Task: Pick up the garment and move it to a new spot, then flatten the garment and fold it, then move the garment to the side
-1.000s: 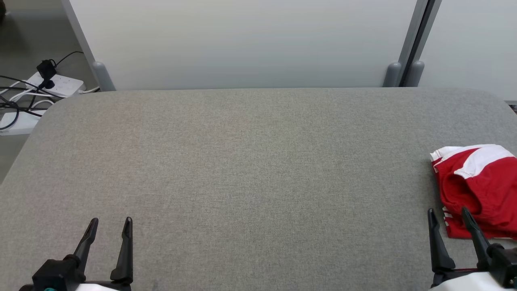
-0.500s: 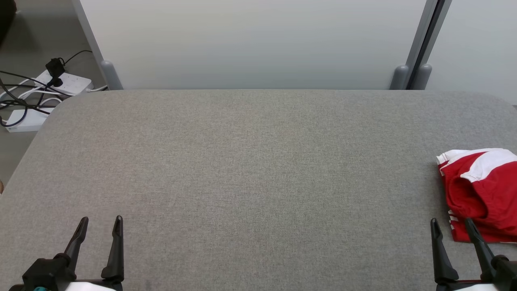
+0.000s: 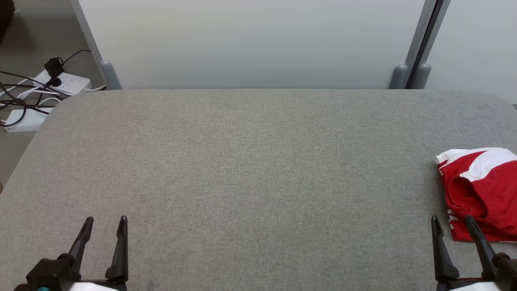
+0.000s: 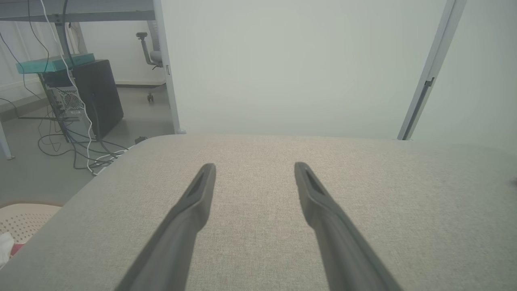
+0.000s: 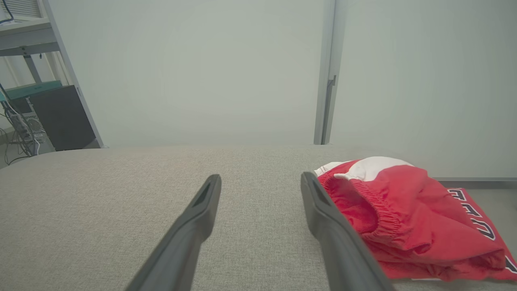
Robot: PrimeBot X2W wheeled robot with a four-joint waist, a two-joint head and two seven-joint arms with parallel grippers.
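Note:
A red and white garment (image 3: 480, 194) lies bunched at the right edge of the grey fabric table (image 3: 250, 169), partly cut off by the head view's border. In the right wrist view the garment (image 5: 404, 218) shows an elastic waistband and black lettering. My right gripper (image 3: 451, 221) stands open at the lower right, its fingertips just short of the garment's near left corner, nothing between them (image 5: 260, 180). My left gripper (image 3: 105, 221) is open at the lower left, far from the garment, over bare table (image 4: 254, 169).
White partition panels (image 3: 250, 40) with grey posts stand behind the table's far edge. Power strips and cables (image 3: 40, 93) lie on the floor beyond the far left corner. A dark computer case (image 4: 97, 97) and a pale perforated basket (image 4: 24, 218) sit left of the table.
The head camera shifted a little, so the whole picture slid. Both grippers stay open in about the same places, and the garment has not moved on the table.

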